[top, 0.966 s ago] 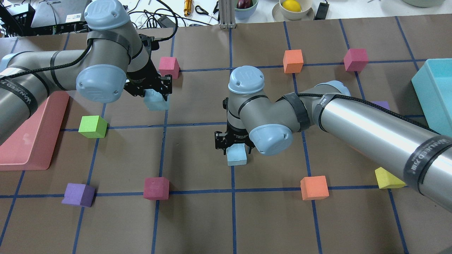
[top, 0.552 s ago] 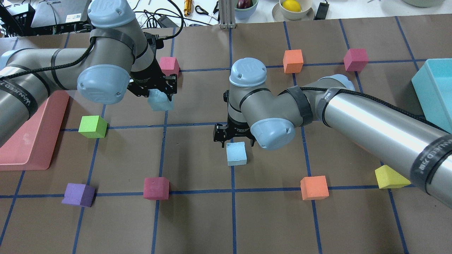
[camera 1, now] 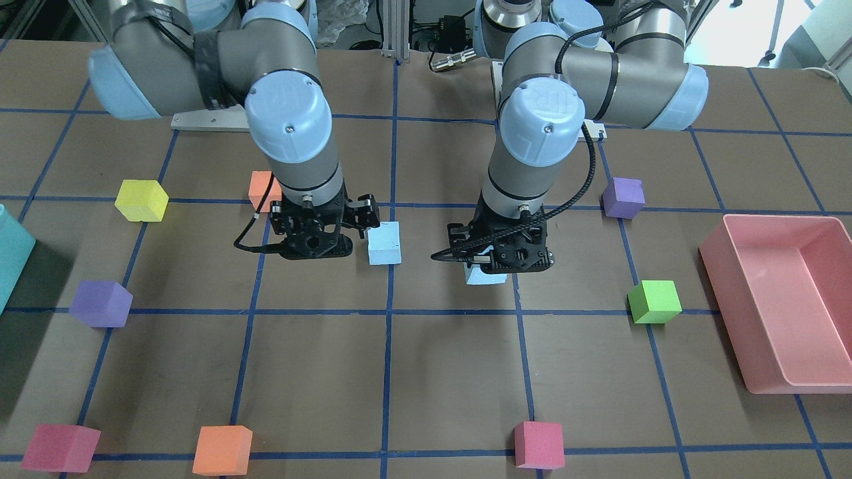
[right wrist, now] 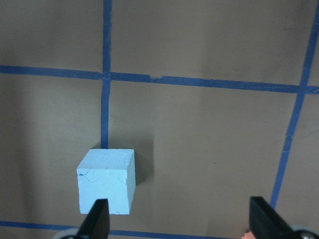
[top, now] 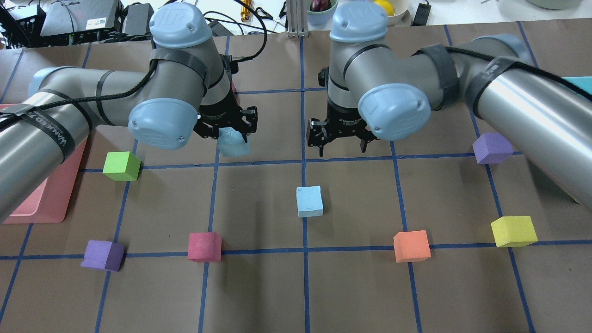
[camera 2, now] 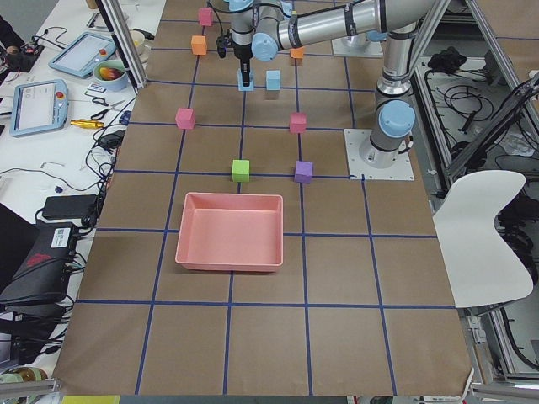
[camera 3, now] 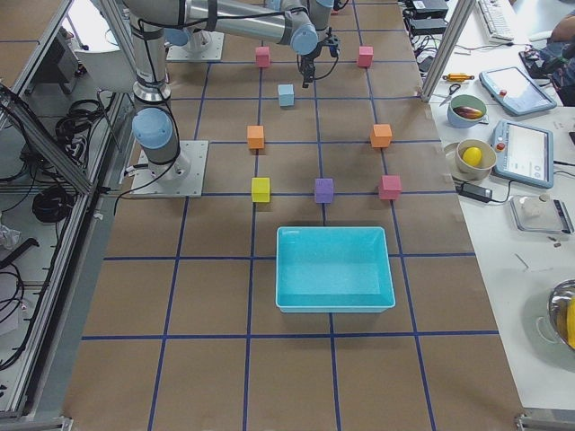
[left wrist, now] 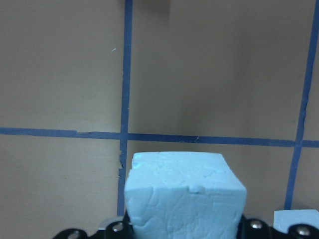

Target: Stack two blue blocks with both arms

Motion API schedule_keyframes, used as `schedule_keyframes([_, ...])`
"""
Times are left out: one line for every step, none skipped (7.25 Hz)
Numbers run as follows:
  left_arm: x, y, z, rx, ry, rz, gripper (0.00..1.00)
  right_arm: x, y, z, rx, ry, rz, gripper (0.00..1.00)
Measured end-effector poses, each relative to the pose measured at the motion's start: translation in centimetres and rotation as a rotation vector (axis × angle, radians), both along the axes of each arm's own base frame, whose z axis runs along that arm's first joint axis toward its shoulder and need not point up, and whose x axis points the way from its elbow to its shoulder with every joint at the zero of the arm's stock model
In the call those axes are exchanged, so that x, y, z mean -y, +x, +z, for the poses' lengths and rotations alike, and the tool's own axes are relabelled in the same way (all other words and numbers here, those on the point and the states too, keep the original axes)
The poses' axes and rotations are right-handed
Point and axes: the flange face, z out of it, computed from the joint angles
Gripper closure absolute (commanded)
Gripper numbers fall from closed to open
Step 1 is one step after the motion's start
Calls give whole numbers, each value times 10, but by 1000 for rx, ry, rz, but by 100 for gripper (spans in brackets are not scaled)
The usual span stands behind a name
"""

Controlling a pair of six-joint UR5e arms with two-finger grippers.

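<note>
The left tool (top: 231,134) pinches one blue block (top: 234,147) by opposite faces. The second blue block (top: 309,201) sits on the counter (top: 259,286) below the spread, empty right tool (top: 341,141). Probably light, squashy foam: squeeze flat faces gently.

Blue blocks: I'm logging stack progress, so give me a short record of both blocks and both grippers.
left gripper: shut on the held block
held block: lifted clear of the table
right gripper: open, empty, raised
free block: alone on the table, touching nothing, nearer the right gripper
stack: not yet made; the two blocks are apart
</note>
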Motion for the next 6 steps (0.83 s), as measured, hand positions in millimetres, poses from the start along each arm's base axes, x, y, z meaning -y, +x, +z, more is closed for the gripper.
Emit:
schedule_keyframes([-12, -23, -5, 1, 10, 9, 100, 5, -22, 17, 5, -20, -15, 0])
schedule_keyframes([-28, -46, -14, 5, 25, 27, 100, 9, -40, 30, 10, -39, -16, 0])
schedule_keyframes([-45, -69, -24, 10, 36, 42, 100, 10, -52, 41, 14, -59, -12, 0])
schedule_keyframes([-60, -90, -32, 16, 44, 48, 100, 12, -61, 52, 22, -82, -17, 0])
schedule_keyframes([-73, -109, -38, 18, 46, 52, 100, 12, -66, 67, 29, -113, -21, 0])
schedule_keyframes([-81, -124, -44, 17, 42, 51, 100, 11, -68, 86, 31, -143, -23, 0])
